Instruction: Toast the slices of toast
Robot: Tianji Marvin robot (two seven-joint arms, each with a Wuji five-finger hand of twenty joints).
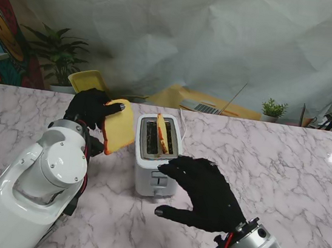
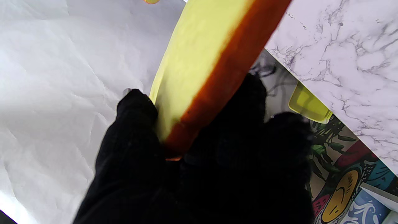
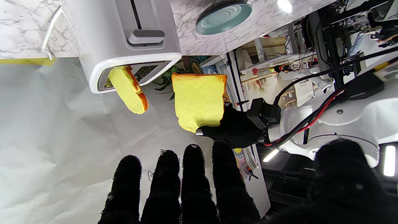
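A white two-slot toaster (image 1: 156, 159) stands mid-table, its lever (image 3: 146, 36) on the side facing me. One yellow toast slice with an orange crust (image 1: 162, 132) stands tilted in the right slot, half sticking out (image 3: 129, 90). My left hand (image 1: 88, 108) is shut on a second slice (image 1: 119, 127) (image 3: 199, 104), holding it upright in the air just left of the toaster; its crust edge fills the left wrist view (image 2: 224, 71). My right hand (image 1: 203, 190) hovers open, fingers spread (image 3: 192, 186), over the toaster's near right corner, holding nothing.
A yellow tray (image 1: 89, 80) sits at the table's far left edge (image 2: 307, 104). A white cord (image 1: 181, 121) runs from the toaster's back. A teal disc (image 3: 224, 18) shows on the marble in the right wrist view. Potted plants and a laptop lie beyond the table.
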